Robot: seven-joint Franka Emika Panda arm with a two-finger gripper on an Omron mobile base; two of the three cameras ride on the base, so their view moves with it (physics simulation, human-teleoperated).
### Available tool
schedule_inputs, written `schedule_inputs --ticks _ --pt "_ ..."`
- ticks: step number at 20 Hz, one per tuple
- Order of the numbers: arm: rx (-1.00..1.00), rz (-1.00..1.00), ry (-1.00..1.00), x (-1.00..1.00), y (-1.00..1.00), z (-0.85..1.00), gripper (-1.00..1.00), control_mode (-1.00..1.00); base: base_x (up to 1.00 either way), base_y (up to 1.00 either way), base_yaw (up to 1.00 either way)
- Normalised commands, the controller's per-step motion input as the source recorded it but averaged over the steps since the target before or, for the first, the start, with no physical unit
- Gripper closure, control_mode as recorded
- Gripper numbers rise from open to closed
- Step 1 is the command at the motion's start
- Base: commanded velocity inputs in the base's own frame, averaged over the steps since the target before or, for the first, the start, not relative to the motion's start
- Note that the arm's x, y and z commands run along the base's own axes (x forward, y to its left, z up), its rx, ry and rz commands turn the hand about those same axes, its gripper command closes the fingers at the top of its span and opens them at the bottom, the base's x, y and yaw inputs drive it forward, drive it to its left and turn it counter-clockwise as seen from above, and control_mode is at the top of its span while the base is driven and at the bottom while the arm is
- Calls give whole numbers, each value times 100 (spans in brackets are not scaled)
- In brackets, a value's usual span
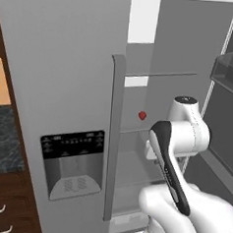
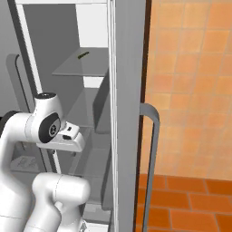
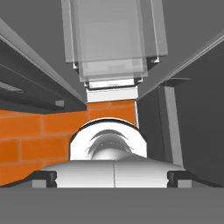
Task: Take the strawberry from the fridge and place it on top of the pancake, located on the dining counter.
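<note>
Inside the fridge (image 1: pixel 58 60), right-hand compartment open, the strawberry (image 1: pixel 142 115) sits on a middle shelf just beside the inner edge of the closed dispenser door. It rests alone on the shelf, untouched.

Arm raised in front of the open compartment. In the left base view the wrist is below and to the right of the strawberry, near it but apart. Hand view looks down past the shelves toward the orange floor tiles (image 3: pixel 35 135), so the hand is not aimed at the fruit.

Gripper (image 3: pixel 112 176): only the two finger tips (image 3: pixel 43 176) show, far apart at the bottom corners of the hand view; judged wide open, nothing between them.

Step in hand: reaching into the fridge for the pick; grasp not yet made. Pancake and dining counter come later.

Next move calls for: tilting the hand up to face the shelf, bringing the spread fingers around the strawberry, clear of the shelf above, then closing lightly. Risk: small round fruit may roll if nudged.
</note>
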Motion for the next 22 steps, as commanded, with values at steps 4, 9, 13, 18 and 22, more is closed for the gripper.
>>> schedule_inputs --ticks 4,9,13,18,22 --pt "0 0 0 0 0 0 -100 100 8 -38 0" --pt "0 0 0 0 0 0 -100 100 9 -30 0" --pt "0 0 0 0 0 0 -100 100 5 -13 0" --pt "0 0 0 0 0 0 -100 100 0 0 0" --pt "0 0 -3 0 0 0 -100 -100 0 0 0"
